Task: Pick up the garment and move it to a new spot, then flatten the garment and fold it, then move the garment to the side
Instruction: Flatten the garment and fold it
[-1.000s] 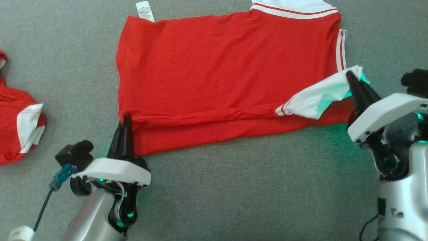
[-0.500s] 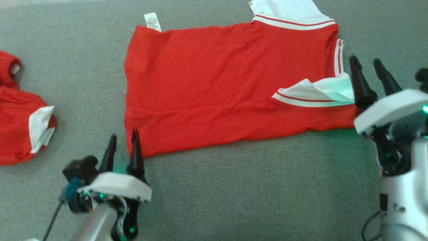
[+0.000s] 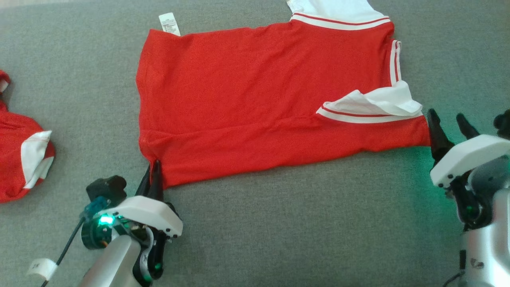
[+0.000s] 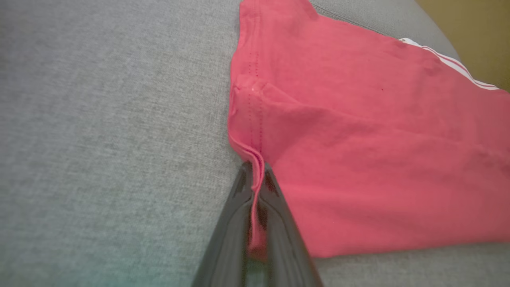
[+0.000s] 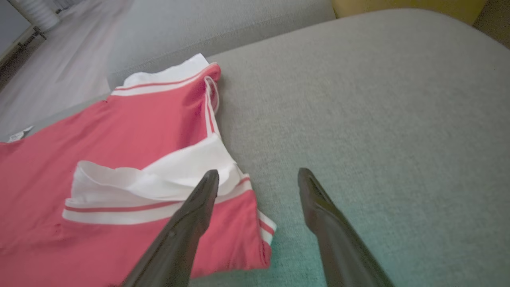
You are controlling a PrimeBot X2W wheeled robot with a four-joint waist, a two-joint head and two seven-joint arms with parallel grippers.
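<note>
A wide grey fabric surface [image 3: 279,223] spreads under everything in the head view. A red shirt [image 3: 255,103] lies mostly flat across its middle and far part, laid sideways, with its bottom hem toward the robot's left and its white-trimmed end toward the right. A second red garment [image 3: 20,159] with white patches sits crumpled at the far left edge, well apart from the shirt. On the shirt's right side a white sleeve [image 3: 374,103] with red stripes is folded back over the red cloth, and another white band [image 3: 338,10] runs off the top edge of that view. The left tool [image 3: 154,169] is closed on the shirt's near left corner; the left wrist view shows the hem's edge pinched between its two dark fingers [image 4: 275,199]. The right tool [image 3: 447,116] stands with its fingers spread and nothing between them, just beside the shirt's near right corner. A small white label [image 3: 169,24] sticks out at the shirt's far left corner.
</note>
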